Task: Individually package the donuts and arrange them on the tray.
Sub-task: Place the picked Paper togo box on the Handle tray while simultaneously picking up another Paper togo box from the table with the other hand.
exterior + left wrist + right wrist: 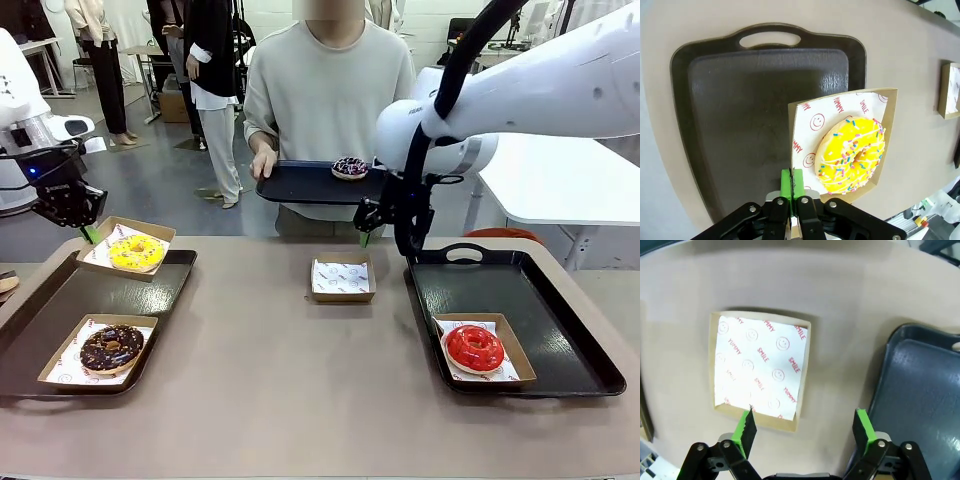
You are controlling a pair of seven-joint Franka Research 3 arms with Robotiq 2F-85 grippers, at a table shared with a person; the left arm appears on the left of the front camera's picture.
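Front view: four ring donuts. The yellow donut (135, 252) and chocolate donut (111, 347) each sit in a paper-lined cardboard box, the chocolate one on the left tray (70, 300) and the yellow one held in the air by the left gripper. The red donut (474, 347) sits boxed on the right tray (560, 330). The purple donut (350, 167) lies bare on a third tray (300, 185) held by the person. One empty box (341, 278) stands on the tabletop (250, 380) between the trays.

Left wrist view: the left gripper (791, 182) is pinched tight on the rim of the yellow donut's box (805, 125). The black, textured tray beside it holds the chocolate donut's box.

Right wrist view: the right gripper (805, 427) is spread wide, holding nothing, over the empty box's near edge.
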